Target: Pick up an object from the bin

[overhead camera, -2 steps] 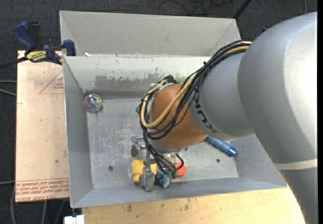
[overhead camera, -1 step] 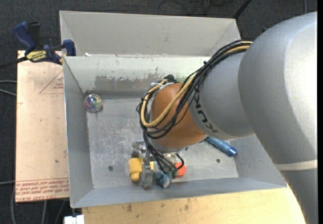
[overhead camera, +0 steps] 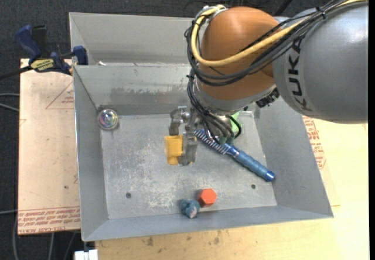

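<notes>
My gripper (overhead camera: pixel 186 136) is down in the middle of the bin, under the orange wrist cover. A small yellow block (overhead camera: pixel 173 149) lies right against its left side, touching or nearly touching it. Whether the block is gripped I cannot tell. Just right of the gripper a blue brush (overhead camera: pixel 237 156) with a striped head lies slanting toward the lower right. A green thing (overhead camera: pixel 235 126) peeks out from under the wrist, behind the brush.
A shiny round ball (overhead camera: pixel 108 119) rests at the bin's far left. Near the front wall sit a small orange-red block (overhead camera: pixel 207 197) and a blue-grey lump (overhead camera: pixel 188 208). The arm and its cables cover the bin's upper right.
</notes>
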### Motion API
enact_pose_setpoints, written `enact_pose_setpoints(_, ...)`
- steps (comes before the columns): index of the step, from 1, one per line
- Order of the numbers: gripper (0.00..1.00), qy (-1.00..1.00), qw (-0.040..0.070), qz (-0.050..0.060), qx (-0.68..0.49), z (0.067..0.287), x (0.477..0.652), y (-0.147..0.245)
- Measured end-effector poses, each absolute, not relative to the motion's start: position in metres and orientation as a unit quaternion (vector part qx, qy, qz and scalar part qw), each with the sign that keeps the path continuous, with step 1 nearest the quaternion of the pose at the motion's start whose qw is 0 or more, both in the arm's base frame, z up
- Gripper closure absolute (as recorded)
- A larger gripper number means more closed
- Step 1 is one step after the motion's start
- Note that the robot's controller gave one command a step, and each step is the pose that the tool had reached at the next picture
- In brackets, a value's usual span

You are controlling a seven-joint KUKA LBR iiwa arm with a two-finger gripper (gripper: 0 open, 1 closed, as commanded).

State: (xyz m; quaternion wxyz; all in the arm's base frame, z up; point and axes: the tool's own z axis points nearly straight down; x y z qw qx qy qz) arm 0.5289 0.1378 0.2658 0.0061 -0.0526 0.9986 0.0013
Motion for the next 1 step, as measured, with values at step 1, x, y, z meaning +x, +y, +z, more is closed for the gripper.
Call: enact_pose_setpoints(1,1.0,0.977,0.001,0.0,-0.214,0.2538,0.5161,0.1421)
